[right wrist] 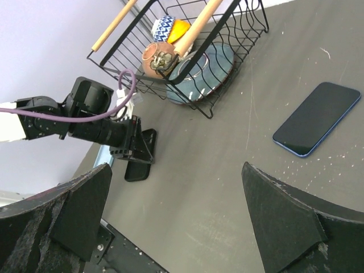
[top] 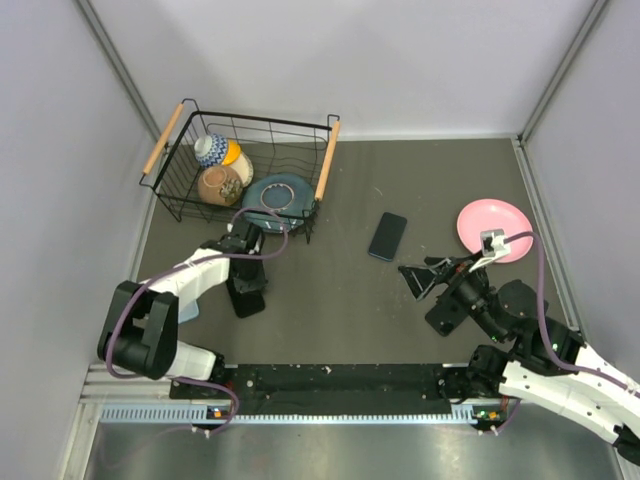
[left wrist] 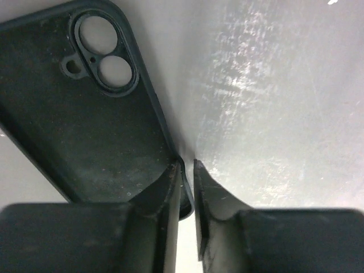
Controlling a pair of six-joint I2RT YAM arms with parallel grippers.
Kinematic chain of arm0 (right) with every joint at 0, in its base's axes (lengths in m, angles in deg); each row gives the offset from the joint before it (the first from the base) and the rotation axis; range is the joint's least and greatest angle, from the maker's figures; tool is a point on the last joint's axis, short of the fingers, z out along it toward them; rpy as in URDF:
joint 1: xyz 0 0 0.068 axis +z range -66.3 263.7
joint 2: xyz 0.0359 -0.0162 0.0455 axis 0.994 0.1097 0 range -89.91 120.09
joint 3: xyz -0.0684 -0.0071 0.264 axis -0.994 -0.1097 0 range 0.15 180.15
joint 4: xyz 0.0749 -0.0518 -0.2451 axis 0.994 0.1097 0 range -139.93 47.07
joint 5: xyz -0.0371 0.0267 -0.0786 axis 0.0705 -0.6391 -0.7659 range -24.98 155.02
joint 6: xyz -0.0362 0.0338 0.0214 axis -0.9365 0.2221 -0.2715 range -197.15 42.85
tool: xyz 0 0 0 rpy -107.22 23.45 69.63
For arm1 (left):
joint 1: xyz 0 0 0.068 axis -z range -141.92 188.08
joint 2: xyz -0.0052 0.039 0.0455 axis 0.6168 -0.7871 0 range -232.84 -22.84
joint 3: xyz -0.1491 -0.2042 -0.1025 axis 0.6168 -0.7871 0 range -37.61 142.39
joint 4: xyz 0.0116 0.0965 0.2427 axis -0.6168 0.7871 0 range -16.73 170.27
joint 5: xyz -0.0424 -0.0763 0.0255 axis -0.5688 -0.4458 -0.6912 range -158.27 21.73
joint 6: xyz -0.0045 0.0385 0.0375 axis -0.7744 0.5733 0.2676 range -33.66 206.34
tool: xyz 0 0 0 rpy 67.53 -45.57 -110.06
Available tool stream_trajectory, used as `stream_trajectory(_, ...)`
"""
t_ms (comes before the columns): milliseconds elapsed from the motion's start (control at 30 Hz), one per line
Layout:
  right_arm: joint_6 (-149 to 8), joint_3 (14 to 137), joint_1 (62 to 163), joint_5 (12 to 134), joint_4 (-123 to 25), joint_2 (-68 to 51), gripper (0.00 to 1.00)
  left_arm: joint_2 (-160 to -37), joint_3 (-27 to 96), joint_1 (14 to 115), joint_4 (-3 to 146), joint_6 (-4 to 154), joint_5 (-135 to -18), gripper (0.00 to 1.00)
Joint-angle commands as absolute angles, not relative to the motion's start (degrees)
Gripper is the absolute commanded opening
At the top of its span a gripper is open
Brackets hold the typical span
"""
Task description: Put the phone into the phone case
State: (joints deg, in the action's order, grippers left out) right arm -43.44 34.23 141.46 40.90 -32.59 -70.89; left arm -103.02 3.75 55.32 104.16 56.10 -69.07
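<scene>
The dark blue phone lies screen up on the dark table mid-way back; it also shows in the right wrist view. The black phone case lies open side up on the table at the left, with its camera cutout visible in the left wrist view. My left gripper is down on the case, its jaws nearly closed with the case's side wall pinched between them. My right gripper is wide open and empty, above the table to the right of the phone.
A black wire basket with wooden handles holds bowls and a teal plate at the back left, close behind the left gripper. A pink plate lies at the right. A light blue object lies beside the left arm.
</scene>
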Motion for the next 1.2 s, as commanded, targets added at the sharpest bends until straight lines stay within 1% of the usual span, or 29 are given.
stream_trajectory(0, -39.28, 33.11, 141.80, 39.09, -32.79, -70.75, 0.97, -105.89, 5.54, 58.99, 105.09, 55.67, -66.78, 0.14)
stream_trajectory(33, -39.19, 32.93, 141.80, 38.74, -32.79, -70.67, 0.97, -106.24, 5.72, 59.70, 105.09, 55.49, -66.78, 0.08)
stream_trajectory(167, -37.52, 32.40, 141.80, 36.55, -31.83, -69.79, 0.97, -105.99, 7.20, 65.40, 104.91, 54.17, -66.25, 0.00)
stream_trajectory(200, -36.73, 32.32, 141.80, 36.28, -31.65, -68.83, 0.96, -105.38, 7.65, 68.81, 104.56, 53.65, -66.25, 0.00)
stream_trajectory(300, -35.59, 32.58, 141.80, 35.49, -30.78, -66.37, 0.96, -104.41, 9.23, 74.97, 104.21, 51.55, -66.16, 0.00)
stream_trajectory(433, -33.65, 34.86, 141.80, 30.58, -27.00, -60.05, 0.95, -104.49, 9.67, 80.96, 101.31, 47.76, -67.12, 0.00)
stream_trajectory(533, -34.26, 37.14, 140.92, 27.59, -24.80, -56.53, 0.94, -106.86, 11.25, 84.83, 99.55, 46.00, -67.91, 0.00)
stream_trajectory(600, -34.09, 38.11, 138.82, 26.26, -23.83, -53.10, 0.93, -108.78, 12.66, 87.46, 98.85, 45.12, -68.01, 0.00)
stream_trajectory(667, -33.39, 38.29, 136.10, 27.83, -23.39, -51.25, 0.93, -109.85, 13.97, 89.14, 98.15, 44.51, -68.01, 0.00)
stream_trajectory(700, -32.25, 38.20, 133.13, 29.15, -23.39, -49.85, 0.92, -110.63, 14.24, 90.63, 97.79, 43.98, -68.01, 0.00)
stream_trajectory(733, -31.81, 38.03, 131.88, 30.99, -23.39, -49.31, 0.92, -110.90, 14.59, 91.34, 97.09, 43.80, -68.01, 0.00)
stream_trajectory(833, -31.01, 38.03, 129.24, 31.27, -23.74, -47.20, 0.92, -111.78, 16.00, 92.58, 96.39, 43.63, -68.01, 0.00)
stream_trajectory(900, -30.92, 38.29, 128.27, 31.44, -24.17, -45.63, 0.92, -111.44, 16.35, 92.66, 96.65, 43.98, -67.83, 0.06)
stream_trajectory(933, -31.01, 38.55, 127.48, 31.79, -24.53, -45.01, 0.92, -110.91, 16.79, 92.66, 96.74, 44.24, -67.57, 0.13)
stream_trajectory(967, -31.53, 38.82, 126.95, 32.14, -24.88, -44.30, 0.92, -109.34, 16.97, 92.66, 97.00, 44.59, -67.39, 0.36)
stream_trajectory(1000, -31.80, 39.08, 126.42, 32.41, -25.49, -43.69, 0.92, -108.37, 17.14, 92.58, 97.26, 45.03, -66.43, 0.44)
stream_trajectory(1067, -32.94, 40.13, 123.70, 34.42, -26.72, -40.79, 0.92, -104.60, 17.58, 92.58, 97.87, 45.82, -65.29, 0.55)
stream_trajectory(1100, -33.47, 40.57, 122.39, 35.56, -28.21, -39.22, 0.92, -103.27, 17.93, 92.40, 98.57, 47.04, -63.80, 0.62)
stream_trajectory(1167, -33.91, 42.76, 118.26, 40.04, -28.92, -34.12, 0.92, -99.68, 19.60, 92.23, 100.24, 48.37, -61.60, 0.66)
